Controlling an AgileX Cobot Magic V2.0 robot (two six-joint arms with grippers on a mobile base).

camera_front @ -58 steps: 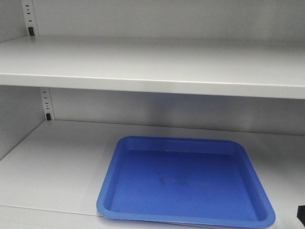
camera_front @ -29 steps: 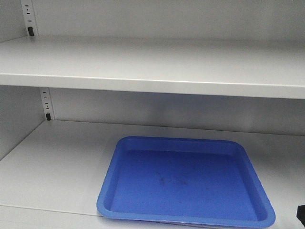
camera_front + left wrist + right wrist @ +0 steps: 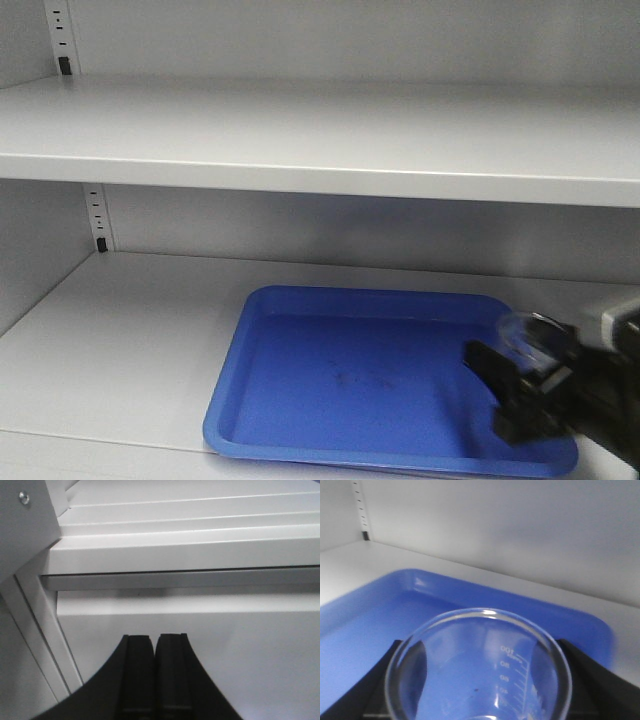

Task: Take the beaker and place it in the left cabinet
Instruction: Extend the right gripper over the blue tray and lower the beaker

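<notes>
The clear glass beaker (image 3: 480, 670) with white graduation marks sits between the black fingers of my right gripper (image 3: 479, 680), which is shut on it. In the front view the right gripper (image 3: 535, 385) holds the beaker (image 3: 528, 335) above the right end of the blue tray (image 3: 300, 400), inside the pale grey left cabinet (image 3: 320, 140). My left gripper (image 3: 154, 640) is shut with nothing between its fingers and faces a pale cabinet frame (image 3: 180, 555).
The blue tray (image 3: 370, 610) lies on the lower shelf, with bare shelf (image 3: 120, 340) to its left. An upper shelf runs across above it. A slotted rail (image 3: 97, 215) stands at the back left corner.
My right gripper has come into the front view from the lower right with the beaker, now over the tray's right end. The tray has not moved.
</notes>
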